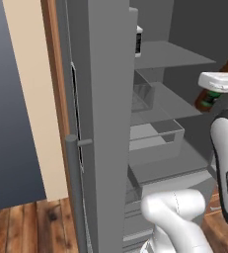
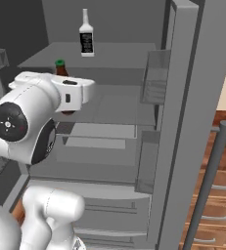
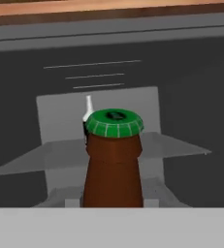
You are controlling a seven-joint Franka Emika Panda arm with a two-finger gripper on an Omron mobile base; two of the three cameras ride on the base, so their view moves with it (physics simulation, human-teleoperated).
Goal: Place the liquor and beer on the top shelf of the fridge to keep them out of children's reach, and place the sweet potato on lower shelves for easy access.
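The fridge stands open. The liquor, a tall bottle with a black label, stands upright on the top shelf towards the back; in the left base view the liquor peeks past the door edge. My gripper is shut on the beer, a brown bottle with a green cap. The bottle hangs tilted in front of the shelves, its cap about level with the top shelf's front edge. My hand hides the fingers. The lower shelves lie below. The sweet potato is partly in view at the right edge of the right base view.
The open door with its bins stands on the right in the right base view, its long grey handle beyond it. Translucent drawer fronts sit on the lower shelves. Wooden drawers are at the far right.
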